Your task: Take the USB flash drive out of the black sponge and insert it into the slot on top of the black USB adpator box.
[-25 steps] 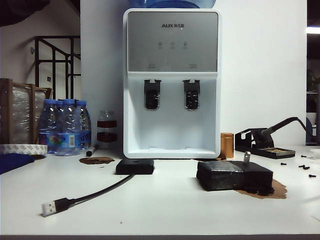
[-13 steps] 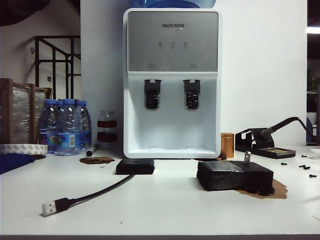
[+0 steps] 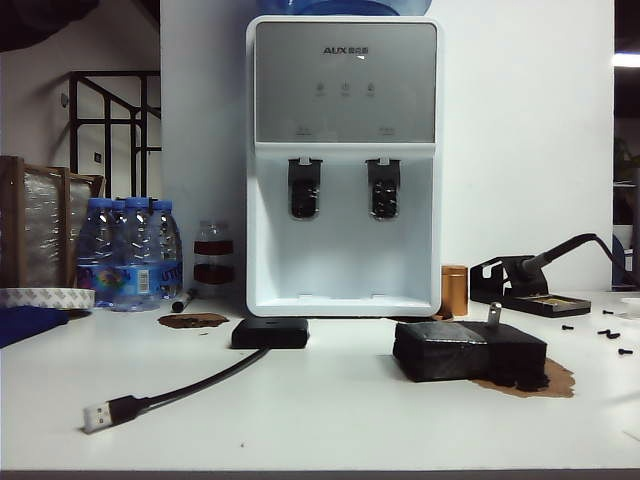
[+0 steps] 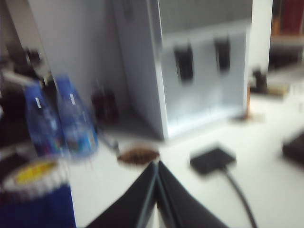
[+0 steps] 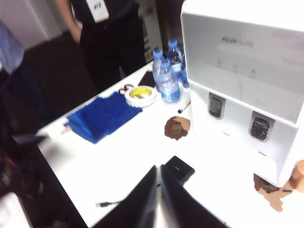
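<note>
Nothing has shifted in the exterior view vs. a sec ago: USB flash drive (image 3: 494,313) stands upright in the black sponge (image 3: 468,351) at right, black USB adpator box (image 3: 270,333) centre-left on the worktop (image 3: 330,420), no arms visible. Left wrist view (blurred): left gripper (image 4: 157,167) fingers closed, empty, above the worktop nr the box (image 4: 212,158). Right wrist view: right gripper (image 5: 159,169) fingers together, empty, high over the box (image 5: 178,169); drive is prob. light, stiff, slick metal, so pinch its exposed top.

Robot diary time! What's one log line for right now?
USB flash drive: upright in black sponge | black USB adpator box: slot empty | left gripper: shut, off table | right gripper: shut, above table
</note>
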Robot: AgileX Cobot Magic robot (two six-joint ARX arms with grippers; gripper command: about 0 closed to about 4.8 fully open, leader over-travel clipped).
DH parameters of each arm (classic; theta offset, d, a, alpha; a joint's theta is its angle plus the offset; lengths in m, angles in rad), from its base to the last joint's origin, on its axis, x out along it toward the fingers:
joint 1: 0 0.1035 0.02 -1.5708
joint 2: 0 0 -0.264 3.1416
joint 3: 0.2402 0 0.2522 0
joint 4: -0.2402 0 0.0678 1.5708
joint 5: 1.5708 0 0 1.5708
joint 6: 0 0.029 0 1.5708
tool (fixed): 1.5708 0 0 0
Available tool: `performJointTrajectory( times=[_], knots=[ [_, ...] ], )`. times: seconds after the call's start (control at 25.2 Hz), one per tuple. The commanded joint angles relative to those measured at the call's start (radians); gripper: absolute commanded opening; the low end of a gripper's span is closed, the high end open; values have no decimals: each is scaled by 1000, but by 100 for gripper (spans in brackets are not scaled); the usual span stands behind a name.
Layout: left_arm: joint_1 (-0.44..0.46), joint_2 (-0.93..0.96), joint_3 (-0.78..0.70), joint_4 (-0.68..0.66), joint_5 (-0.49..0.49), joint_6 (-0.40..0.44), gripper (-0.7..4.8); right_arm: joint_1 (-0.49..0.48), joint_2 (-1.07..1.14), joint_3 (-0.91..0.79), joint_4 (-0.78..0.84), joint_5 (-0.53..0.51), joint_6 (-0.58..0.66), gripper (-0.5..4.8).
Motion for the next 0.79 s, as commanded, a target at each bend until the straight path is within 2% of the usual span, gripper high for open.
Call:
performJointTrajectory(
  times=[0.04, 0.08, 0.16, 0.36, 0.48, 0.6, 0.79],
  knots=[
    [0, 2, 73, 26, 5, -40, -5, 3, -10, -40, 62, 43, -26, 165],
    [0, 2, 95, 25, 6, -40, -5, 3, -14, -53, 79, 56, -26, 198],
    [0, 3, 143, 28, 8, -40, -5, 3, -17, -80, 117, 83, -25, 226],
    [0, 36, 245, 55, 65, -46, -5, 3, -21, -167, 249, 88, -14, 225],
    [0, 93, 309, 99, 72, -101, -5, 3, -21, -240, 337, 72, 55, 225],
    [0, 166, 375, 155, 74, -144, -5, 3, -19, -304, 351, 66, 98, 226],
    [-1, 330, 521, 260, 121, -200, -5, 14, -13, -424, 356, 79, 100, 225]
  ],
)
